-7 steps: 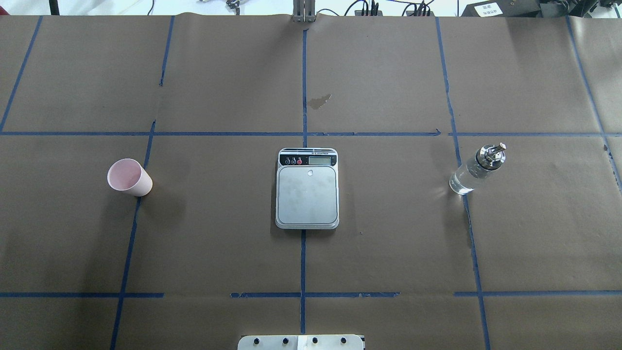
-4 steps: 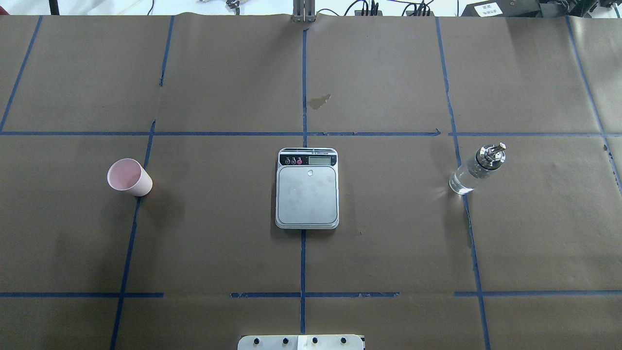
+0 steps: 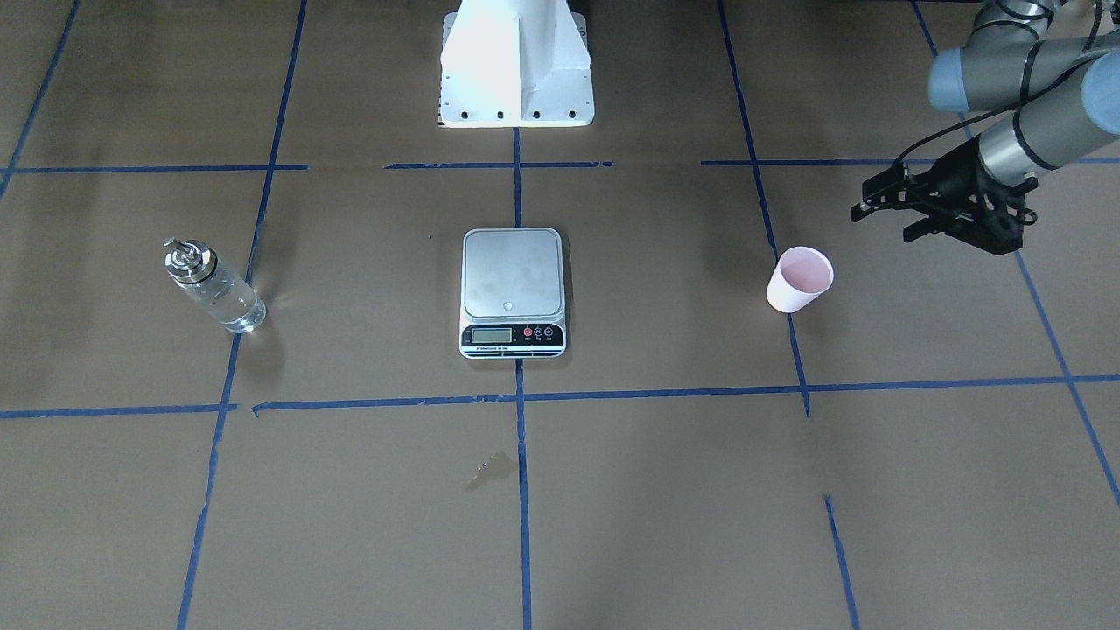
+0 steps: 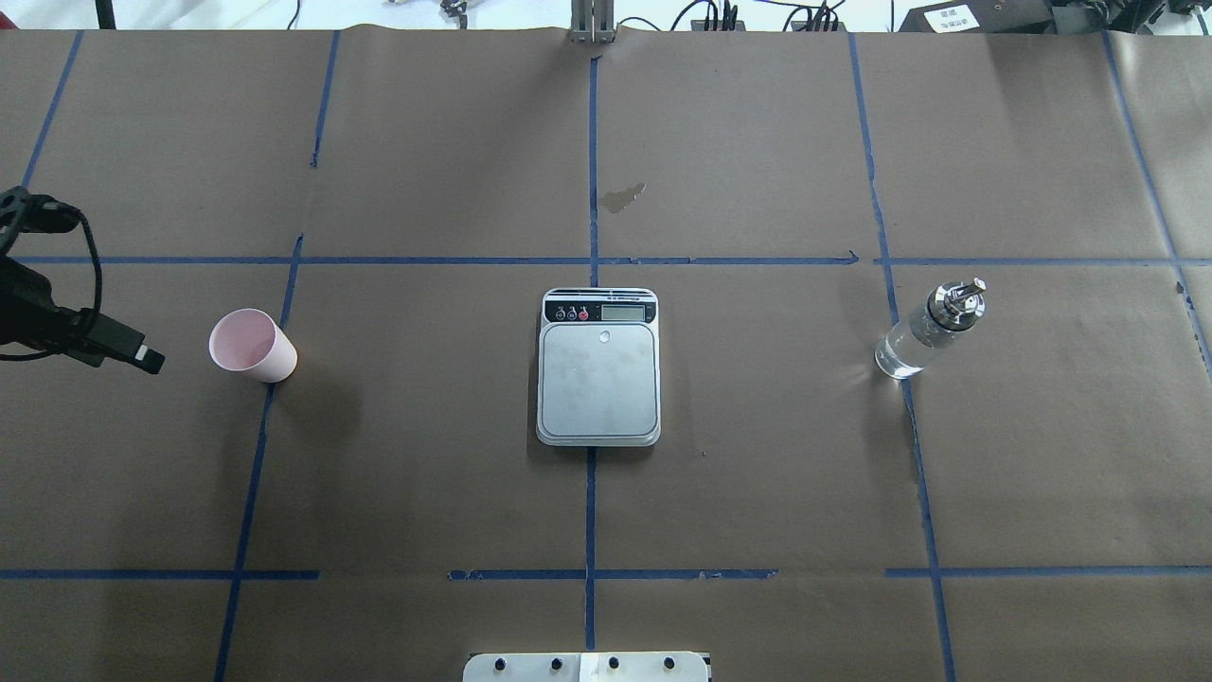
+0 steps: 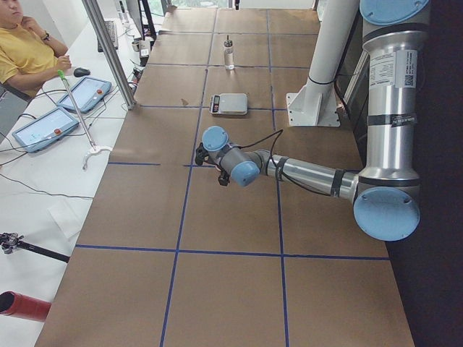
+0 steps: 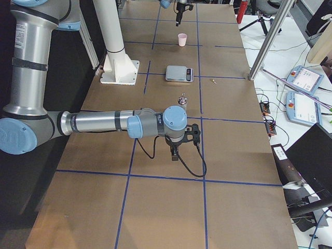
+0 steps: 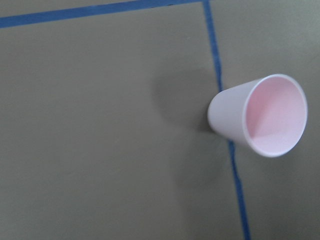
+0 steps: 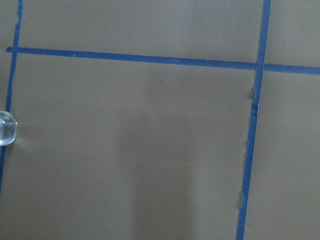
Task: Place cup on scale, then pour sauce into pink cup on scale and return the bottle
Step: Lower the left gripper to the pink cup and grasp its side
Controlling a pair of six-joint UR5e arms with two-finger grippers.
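Observation:
The pale pink cup (image 4: 251, 346) (image 3: 801, 280) (image 7: 260, 117) stands upright on the brown paper at the robot's left, on a blue tape line. My left gripper (image 3: 882, 220) hovers just outboard of it, apart from it, open and empty; one finger (image 4: 142, 357) shows at the overhead view's left edge. The scale (image 4: 598, 379) (image 3: 512, 280) lies at the table's centre with a bare platform. The clear bottle (image 4: 928, 332) (image 3: 213, 289) stands at the robot's right. My right gripper (image 6: 175, 153) hangs short of the bottle, open and empty.
The white robot base (image 3: 516, 70) sits at the near table edge. A small dark stain (image 4: 622, 197) marks the paper beyond the scale. A seated person (image 5: 22, 50), tablets and a metal post (image 5: 108, 50) are on the far side.
My left arm has come into the overhead view from the left edge, toward the cup. Cup, scale and bottle have not moved.

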